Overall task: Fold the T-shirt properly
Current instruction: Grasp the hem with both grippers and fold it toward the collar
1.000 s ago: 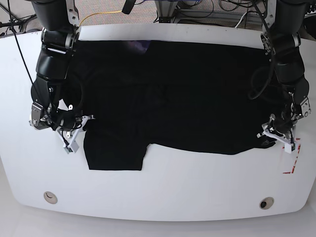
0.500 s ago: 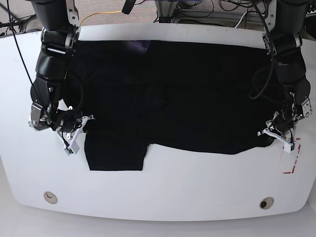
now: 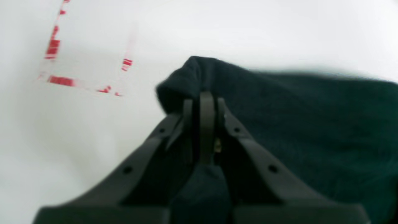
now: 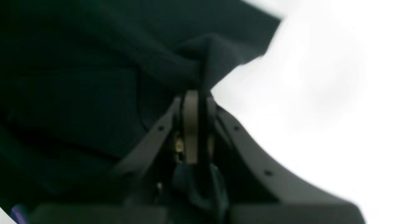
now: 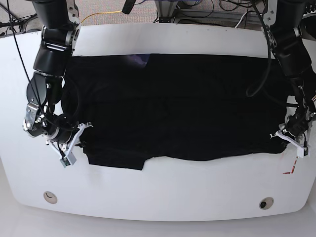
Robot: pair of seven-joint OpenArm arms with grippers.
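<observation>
Cloth everywhere: T-shirt [image 5: 182,108] lying spread flat and wide across white table [image 5: 163,192], black, filling most of the middle, a purplish patch showing at the far edge near the collar. Near hem running uneven, a flap hanging lower toward the base view's left side.

Left gripper [image 5: 289,140] sitting at the base view's right edge of the shirt, jaws pressed together on a bunched corner of the T-shirt [image 3: 279,124]. In the left wrist view, left gripper [image 3: 203,102] pinching a raised hump of dark cloth, fingers [image 3: 206,124] closed tight with fabric also showing between them lower down. Red tape marks [image 3: 59,80] lying on the table just beyond the pinched corner, forming a broken rectangle; same red marks [image 5: 290,170] visible in the base view near the gripper.

Right gripper [image 5: 74,145] sitting at the base view's left edge of the shirt, near the lower flap. In the right wrist view, right gripper [image 4: 196,99] clamped narrow on a fold of T-shirt [image 4: 93,77], cloth pulled up into a peak above the fingers [image 4: 190,124] and draping away toward the left of that view. White table filling the right of that view, blurred.

Two round holes [image 5: 50,197] set in the near table edge, one by each corner. Cables [image 5: 98,15] lying beyond the far edge.
</observation>
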